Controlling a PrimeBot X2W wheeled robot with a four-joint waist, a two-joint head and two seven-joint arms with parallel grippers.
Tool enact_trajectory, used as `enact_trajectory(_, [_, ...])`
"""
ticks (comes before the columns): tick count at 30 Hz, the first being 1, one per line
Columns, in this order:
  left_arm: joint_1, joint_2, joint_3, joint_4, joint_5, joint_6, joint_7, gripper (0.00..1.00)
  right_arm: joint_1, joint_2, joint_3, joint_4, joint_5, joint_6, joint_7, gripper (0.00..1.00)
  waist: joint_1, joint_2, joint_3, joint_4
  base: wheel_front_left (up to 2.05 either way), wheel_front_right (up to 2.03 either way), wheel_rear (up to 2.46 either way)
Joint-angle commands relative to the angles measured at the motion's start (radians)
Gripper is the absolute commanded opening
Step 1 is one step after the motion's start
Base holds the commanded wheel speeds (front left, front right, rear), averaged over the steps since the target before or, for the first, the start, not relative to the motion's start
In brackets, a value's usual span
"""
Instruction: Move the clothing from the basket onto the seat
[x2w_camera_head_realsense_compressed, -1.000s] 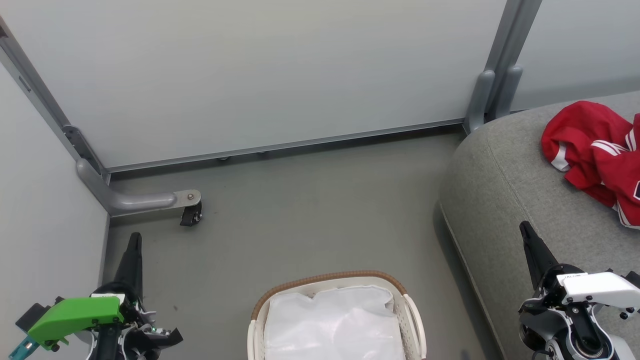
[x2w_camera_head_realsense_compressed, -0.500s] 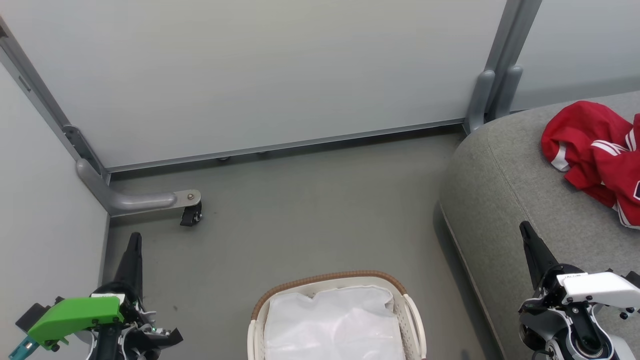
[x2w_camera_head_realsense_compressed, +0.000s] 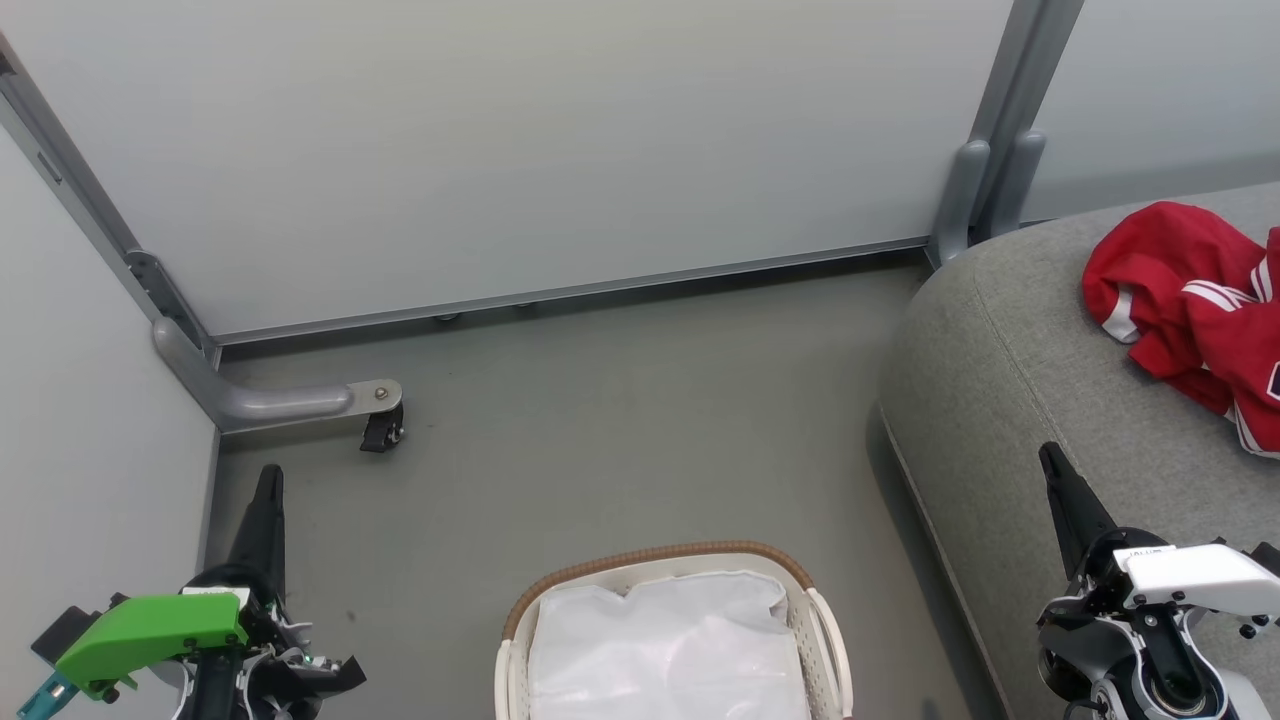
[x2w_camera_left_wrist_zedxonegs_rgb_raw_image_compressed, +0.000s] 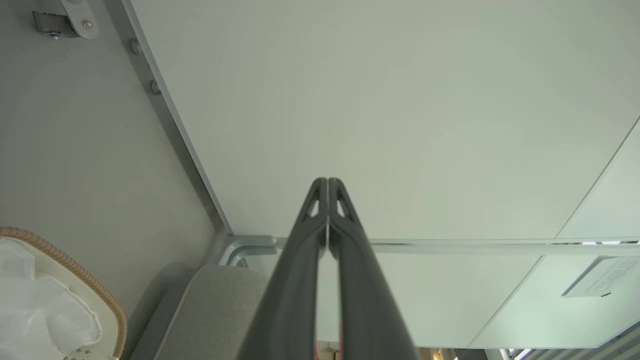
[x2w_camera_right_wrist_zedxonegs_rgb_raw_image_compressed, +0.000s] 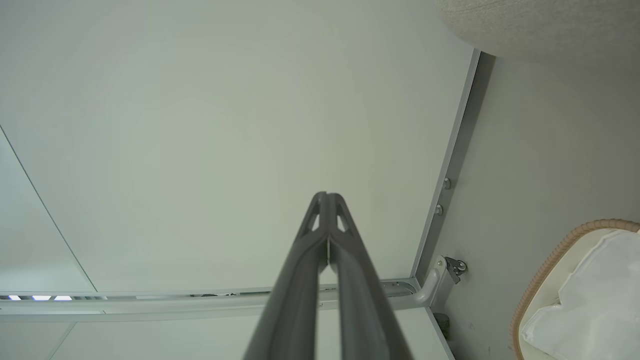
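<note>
The head view takes in the whole layout. The clothing (x2w_camera_head_realsense_compressed: 1195, 310) lies as a crumpled red heap with white stripes on the seat (x2w_camera_head_realsense_compressed: 1010, 400), toward its far right edge and well back from the rounded corner. The basket (x2w_camera_head_realsense_compressed: 660, 556) stands on the floor (x2w_camera_head_realsense_compressed: 620, 440) beside the seat's left side, with a white liner (x2w_camera_head_realsense_compressed: 670, 650) inside it.

The left gripper (x2w_camera_head_realsense_compressed: 268, 480) sits low over the floor's left edge, behind a green wrist housing, with its dark fingers pointing away from the robot. The right gripper (x2w_camera_head_realsense_compressed: 1048, 455), behind a white housing, hangs above the seat's near edge and leans slightly leftward.

The wrist views add how the fingers meet. In the left wrist view the two tips press together with nothing between them, aimed at a pale wall panel (x2w_camera_left_wrist_zedxonegs_rgb_raw_image_compressed: 380, 110). In the right wrist view the tips likewise touch and are empty. That view also gives a closer look at the caster (x2w_camera_right_wrist_zedxonegs_rgb_raw_image_compressed: 454, 266) under the panel frame.
</note>
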Motion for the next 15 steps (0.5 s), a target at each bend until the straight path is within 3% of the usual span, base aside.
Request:
enact_trajectory(1, [-0.012,0.006,0.003,-0.001,-0.003,-0.003,0.003,0.00,0.008,-0.006,-0.002,-0.004,0.003,0.000,0.003,0.00,0.0000,0.0000,0.000,0.000,0.00,0.00,0.00])
enact_trajectory(15, [-0.012,0.006,0.002,-0.001,-0.003,-0.003,0.003,0.00,0.008,-0.006,-0.002,-0.004,0.003,0.000,0.003,0.00,0.0000,0.0000,0.000,0.000,0.00,0.00,0.00])
